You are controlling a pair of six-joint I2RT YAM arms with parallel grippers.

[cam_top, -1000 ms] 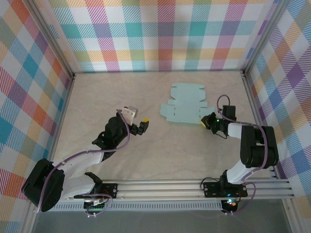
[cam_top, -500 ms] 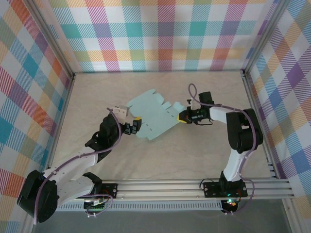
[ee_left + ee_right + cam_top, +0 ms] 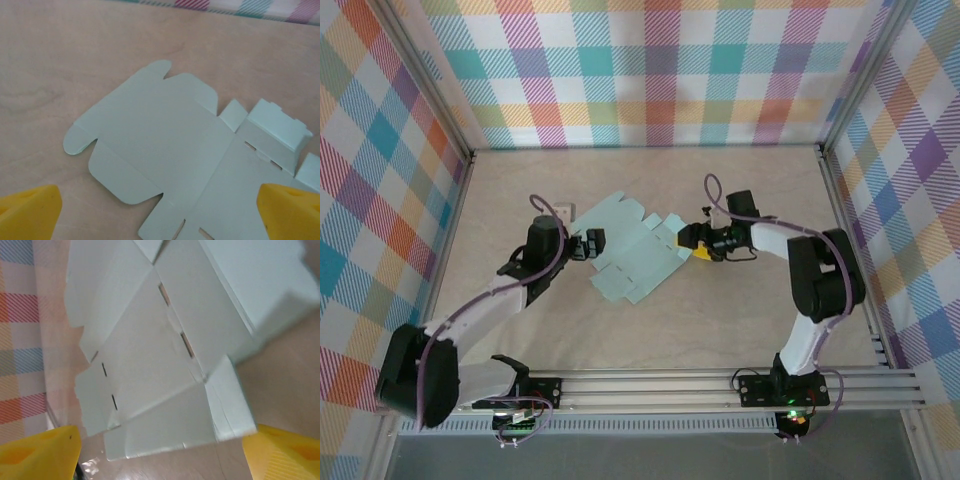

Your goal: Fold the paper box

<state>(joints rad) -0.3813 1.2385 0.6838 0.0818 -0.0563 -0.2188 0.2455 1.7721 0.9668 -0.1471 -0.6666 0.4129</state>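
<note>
Two black arms reach in toward the middle of the pale, wood-grained table (image 3: 720, 310). Between them lies the paper box (image 3: 635, 255), a pale mint-blue die-cut blank of thin card that is unfolded and set on a diagonal.

A second ago the blank sat flat and square toward the far right of the table, and the right tool (image 3: 692, 241) was clenched on its near right corner. Half a second ago the blank had been dragged to the centre and turned, with the right tool still pinching it. That tool has since let go. In the right wrist view its yellow fingertips (image 3: 282, 455) stand wide apart at the bottom corners, and the near edge of the blank lies between them, untouched by either.

The left tool (image 3: 592, 243) has drawn back a little to the left and now sits just beside the blank's left edge. It is released, as it was in both earlier frames. In the left wrist view its yellow fingertips (image 3: 30, 212) are spread to the frame's corners, and the blank lies on the table ahead of them.

The blank has moved slightly nearer and rotated a little more since half a second ago. In the left wrist view most panels and rounded flaps lie flat, with small slots showing along the creases. One tabbed end panel (image 3: 275, 130) at the right is creased up off the table. The checked cloth walls (image 3: 660, 70) behind are unchanged.
</note>
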